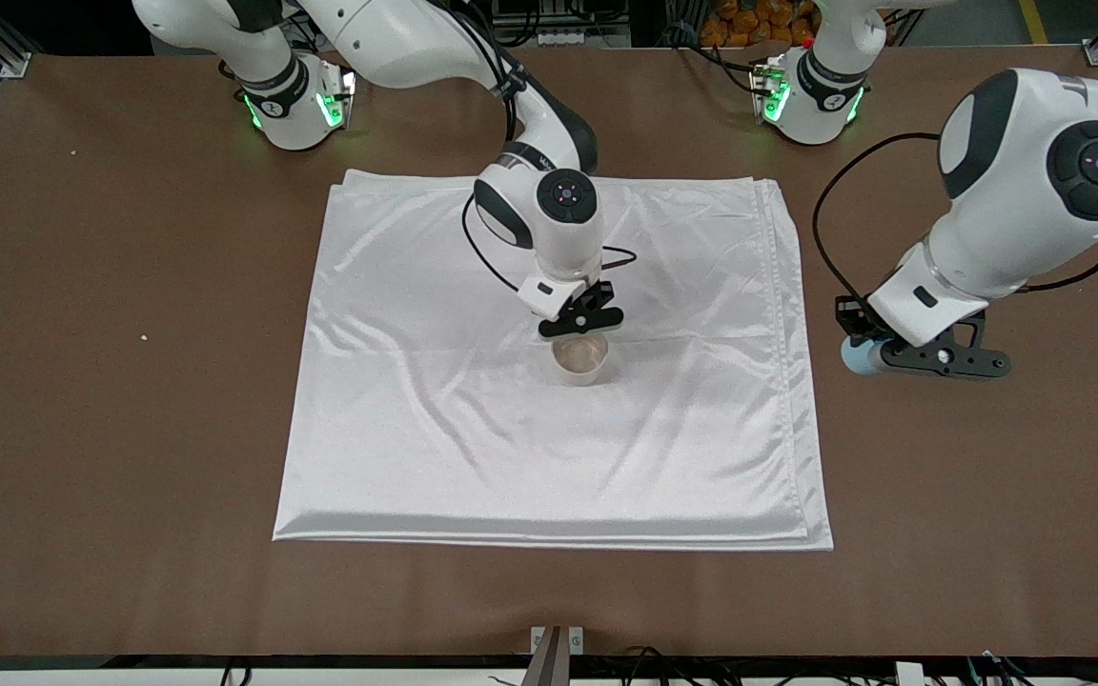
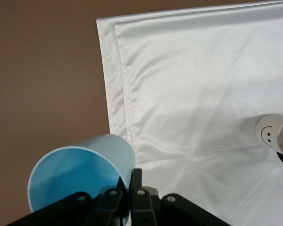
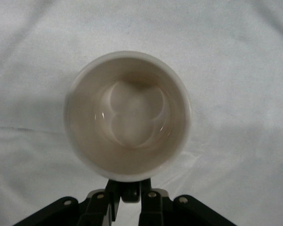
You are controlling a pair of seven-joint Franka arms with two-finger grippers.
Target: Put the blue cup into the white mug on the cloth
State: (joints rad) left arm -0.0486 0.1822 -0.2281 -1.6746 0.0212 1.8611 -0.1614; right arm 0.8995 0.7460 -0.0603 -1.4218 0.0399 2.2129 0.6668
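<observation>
The white mug (image 1: 580,360) stands upright on the middle of the white cloth (image 1: 416,429). My right gripper (image 1: 582,329) is right over it, and in the right wrist view its fingers (image 3: 146,197) are opening at the mug's rim; the mug (image 3: 127,115) is empty. My left gripper (image 1: 878,354) is high over the bare table beside the cloth's edge, at the left arm's end. It is shut on the wall of the blue cup (image 1: 856,355), which is held upright. The left wrist view shows the cup (image 2: 80,174), the cloth (image 2: 203,94) and the mug (image 2: 273,136).
The brown table (image 1: 130,429) surrounds the cloth on all sides. The cloth's folded edge (image 1: 802,381) lies between the blue cup and the mug. The right arm's forearm (image 1: 549,219) hangs over the cloth's part farther from the front camera.
</observation>
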